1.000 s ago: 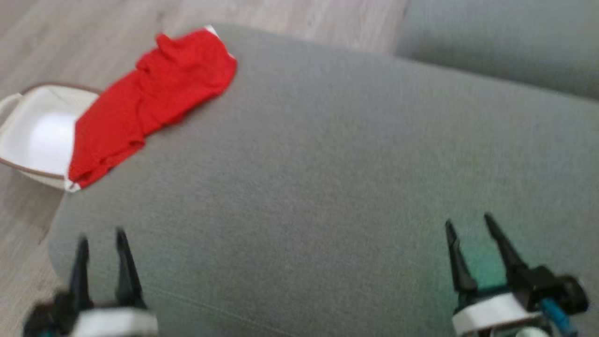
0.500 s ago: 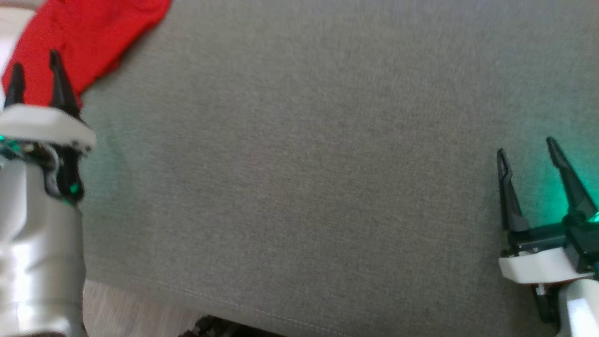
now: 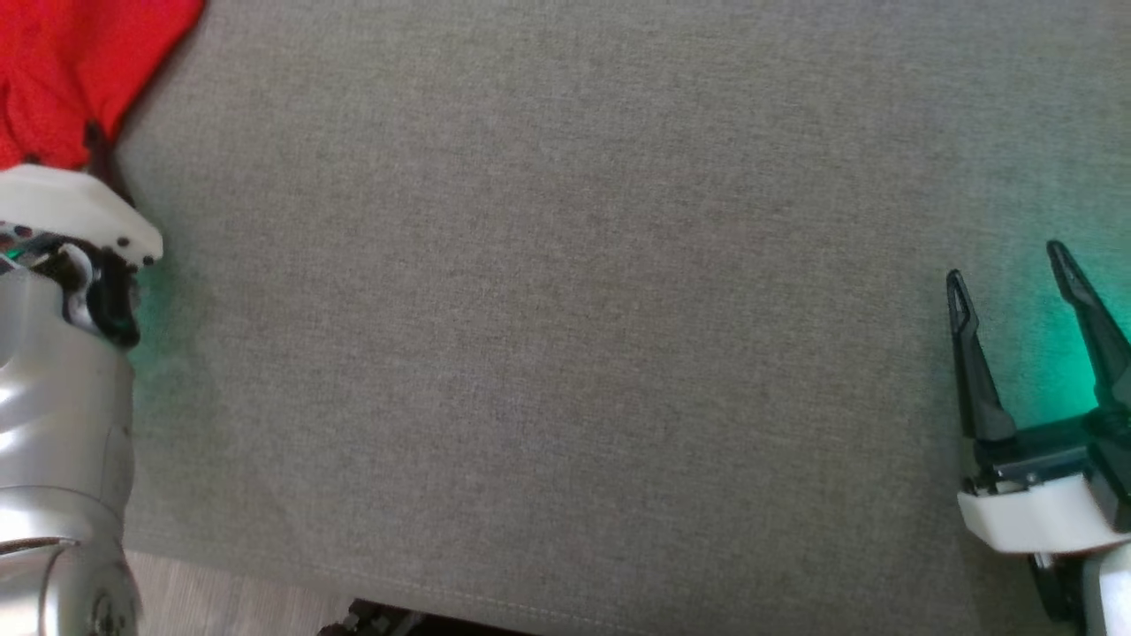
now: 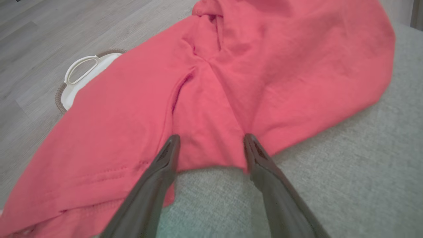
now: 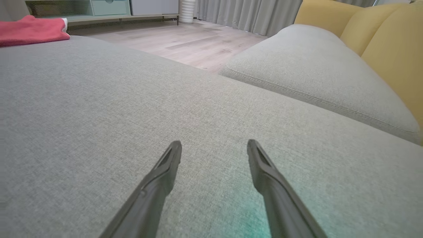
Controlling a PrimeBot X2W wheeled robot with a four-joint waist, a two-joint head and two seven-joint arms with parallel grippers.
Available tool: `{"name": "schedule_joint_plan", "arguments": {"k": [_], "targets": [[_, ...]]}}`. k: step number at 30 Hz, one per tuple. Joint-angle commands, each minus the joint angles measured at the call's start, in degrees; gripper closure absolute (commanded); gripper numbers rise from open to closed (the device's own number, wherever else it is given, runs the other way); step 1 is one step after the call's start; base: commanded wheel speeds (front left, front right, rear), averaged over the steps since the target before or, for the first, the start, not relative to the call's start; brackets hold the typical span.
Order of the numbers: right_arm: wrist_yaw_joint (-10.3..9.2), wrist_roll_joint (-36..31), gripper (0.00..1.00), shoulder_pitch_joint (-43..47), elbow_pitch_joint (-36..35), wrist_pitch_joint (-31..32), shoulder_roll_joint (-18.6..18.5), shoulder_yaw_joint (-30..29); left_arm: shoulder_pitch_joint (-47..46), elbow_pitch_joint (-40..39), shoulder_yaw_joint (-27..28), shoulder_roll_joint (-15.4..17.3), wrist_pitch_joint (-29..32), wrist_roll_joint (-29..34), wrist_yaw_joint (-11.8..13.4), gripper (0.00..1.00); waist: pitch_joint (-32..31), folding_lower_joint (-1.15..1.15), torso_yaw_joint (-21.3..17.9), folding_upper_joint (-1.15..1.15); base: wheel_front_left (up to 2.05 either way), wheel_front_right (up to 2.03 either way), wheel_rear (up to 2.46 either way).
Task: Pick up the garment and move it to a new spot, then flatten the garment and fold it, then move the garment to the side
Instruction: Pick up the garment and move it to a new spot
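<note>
Red garment (image 4: pixel 231 66) lay at the grey cushion's (image 3: pixel 565 309) far left edge. Left gripper (image 4: pixel 211 140) hung spread over its near hem; right gripper (image 3: pixel 1007 265), also spread, hovered over the cushion well to the right.

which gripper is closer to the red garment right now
Left. The left gripper is open with its fingertips at the near edge of the red garment. The right gripper hangs open over bare grey cushion, well across from it.
</note>
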Motion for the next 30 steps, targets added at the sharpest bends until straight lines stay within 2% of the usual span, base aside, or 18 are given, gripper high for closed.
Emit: {"name": "schedule_joint_plan", "arguments": {"k": [1,2,3,4,5,9,14,21,26,30], "targets": [[0.41,0.4,0.0,1.6,-2.5,0.3,-0.6,1.5,-0.7,0.3,0.2,4.3,-0.1,0.6,0.3,0.0,-0.6,0.0,-0.4,0.0,0.0,0.0,0.0],[0.41,0.4,0.0,1.8,-2.7,0.5,-0.7,1.4,-1.0,1.2,-0.1,4.5,0.0,0.6,-0.2,0.0,-0.6,0.0,-0.5,0.0,0.0,0.0,0.0],[0.41,0.5,0.0,1.9,-2.9,0.6,-0.8,1.3,-1.3,2.0,-0.2,4.5,0.1,0.6,-0.5,0.08,-0.7,0.0,-0.5,0.0,0.0,0.0,0.0],[0.41,0.8,0.0,2.1,-3.0,0.7,-1.0,1.1,-1.7,2.9,-0.6,4.1,0.1,0.5,-1.2,0.89,-1.2,0.0,-0.6,0.0,0.0,0.0,0.0],[0.41,0.9,0.0,2.1,-3.0,0.7,-1.0,1.0,-1.7,3.4,-0.9,4.0,0.4,0.5,-1.9,1.0,-1.6,0.0,-0.6,0.0,0.0,0.0,0.0],[0.41,1.2,0.0,1.9,-2.3,0.3,-0.2,1.3,-1.7,4.2,-1.5,3.6,0.4,-0.3,-3.9,1.0,-3.3,0.0,-0.9,0.0,0.0,0.0,0.0],[0.41,1.7,0.0,1.6,-0.4,-0.9,0.8,1.9,-2.6,2.5,-2.5,3.4,-1.9,-2.2,-5.0,1.0,-5.9,0.0,-1.2,0.0,0.0,0.0,0.0],[0.41,2.2,0.0,0.4,2.8,-3.1,2.8,3.1,-1.1,-6.8,-8.7,2.8,-1.5,-7.2,-5.0,1.0,-9.3,0.0,-2.4,0.0,0.0,0.0,0.0],[0.41,2.6,0.0,-1.2,6.1,-5.0,4.8,3.8,2.8,-20.2,-15.1,4.3,1.5,-14.2,-5.1,1.0,-12.5,0.0,-4.1,0.0,0.0,0.0,0.0],[0.41,3.1,0.0,-2.3,9.0,-6.2,6.2,4.6,7.9,-34.4,-18.8,5.6,6.9,-22.1,-5.1,1.0,-15.4,0.0,-6.0,0.0,0.0,0.0,0.0]]}}
